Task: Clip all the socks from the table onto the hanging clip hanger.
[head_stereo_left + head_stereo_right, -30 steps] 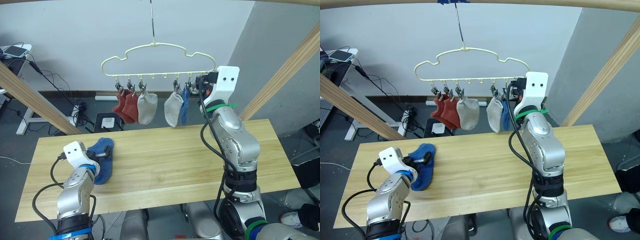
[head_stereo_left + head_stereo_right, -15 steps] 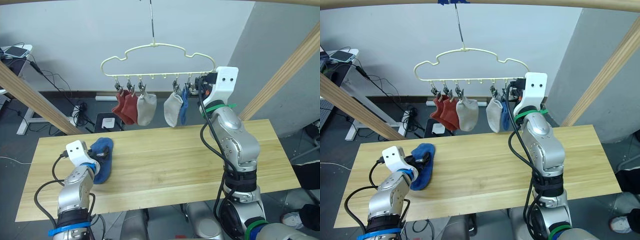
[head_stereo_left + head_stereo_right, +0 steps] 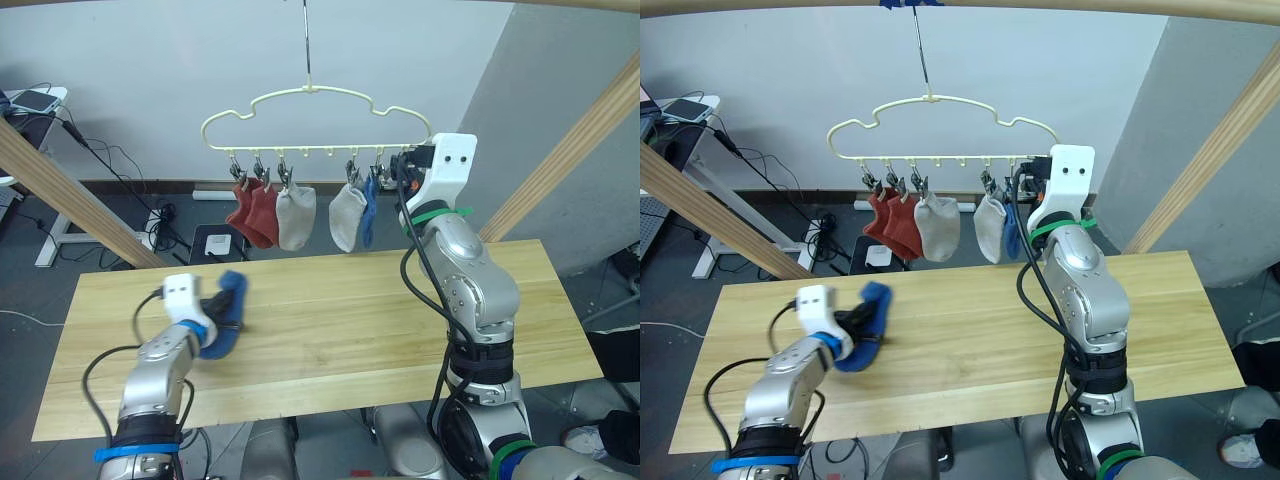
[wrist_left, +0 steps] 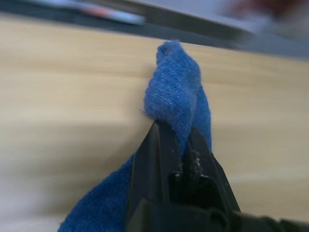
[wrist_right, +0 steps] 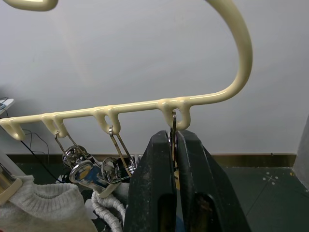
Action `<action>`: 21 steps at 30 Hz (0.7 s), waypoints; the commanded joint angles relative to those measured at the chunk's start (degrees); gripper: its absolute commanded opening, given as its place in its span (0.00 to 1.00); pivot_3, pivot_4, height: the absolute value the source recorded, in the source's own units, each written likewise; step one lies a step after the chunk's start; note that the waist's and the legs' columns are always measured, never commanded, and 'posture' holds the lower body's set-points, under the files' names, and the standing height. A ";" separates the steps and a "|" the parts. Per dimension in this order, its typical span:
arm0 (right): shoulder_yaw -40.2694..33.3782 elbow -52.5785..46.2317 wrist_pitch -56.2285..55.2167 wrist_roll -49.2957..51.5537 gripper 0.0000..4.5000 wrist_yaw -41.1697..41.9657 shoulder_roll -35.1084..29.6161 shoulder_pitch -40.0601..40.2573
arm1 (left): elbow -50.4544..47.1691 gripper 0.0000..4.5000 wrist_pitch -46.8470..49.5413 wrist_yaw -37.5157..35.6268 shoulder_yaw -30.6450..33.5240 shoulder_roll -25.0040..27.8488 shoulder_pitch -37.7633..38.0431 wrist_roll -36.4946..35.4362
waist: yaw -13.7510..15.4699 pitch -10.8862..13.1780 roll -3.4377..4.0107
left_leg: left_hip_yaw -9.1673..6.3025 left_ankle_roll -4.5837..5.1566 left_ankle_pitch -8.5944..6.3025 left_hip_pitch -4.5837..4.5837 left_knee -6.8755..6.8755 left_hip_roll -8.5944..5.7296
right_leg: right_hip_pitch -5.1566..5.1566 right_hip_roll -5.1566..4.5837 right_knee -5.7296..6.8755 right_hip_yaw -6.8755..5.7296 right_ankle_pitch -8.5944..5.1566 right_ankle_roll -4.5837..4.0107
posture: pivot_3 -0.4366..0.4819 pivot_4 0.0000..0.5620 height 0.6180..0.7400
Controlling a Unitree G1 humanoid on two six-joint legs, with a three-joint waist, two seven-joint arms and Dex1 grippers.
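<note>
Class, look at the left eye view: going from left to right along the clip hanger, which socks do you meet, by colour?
On the clip hanger: first rust red sock → second rust red sock → first light grey sock → second light grey sock → blue sock, next to the right hand.

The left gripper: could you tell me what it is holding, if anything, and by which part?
The left gripper is shut on the blue sock, pinching a bunched fold of its fabric, with one end raised above the table.
</note>
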 commanded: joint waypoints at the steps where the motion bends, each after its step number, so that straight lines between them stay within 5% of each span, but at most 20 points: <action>1: -0.19 -3.23 -0.13 0.30 0.00 -0.18 -0.05 -0.72 | -6.34 0.00 -7.91 -11.76 -7.94 0.32 -7.01 0.42 | 0.04 0.00 0.00 | -0.03 0.00 0.00 -0.07 0.00 0.02 | -0.03 0.01 -0.05 -0.04 0.00 0.00 | 0.17 0.50 0.93; 8: -0.71 -5.09 1.60 0.35 0.00 -0.92 -0.27 -1.00 | -7.13 0.00 -8.27 -14.95 -12.67 -6.41 -15.81 -1.48 | -0.87 0.00 0.00 | 0.08 0.03 -0.02 -0.10 -0.11 0.03 | -0.02 0.02 -0.32 0.06 0.00 0.01 | 0.14 0.50 0.93; 21: -0.74 -6.52 3.67 0.42 0.00 -1.39 -0.28 -1.10 | 1.93 0.00 -12.94 -2.26 -13.49 -17.73 -23.02 5.39 | -1.32 0.00 0.00 | -0.03 0.05 -0.01 -0.18 -0.08 -0.01 | -0.01 0.04 -0.36 -0.01 0.02 0.06 | 0.12 0.50 0.93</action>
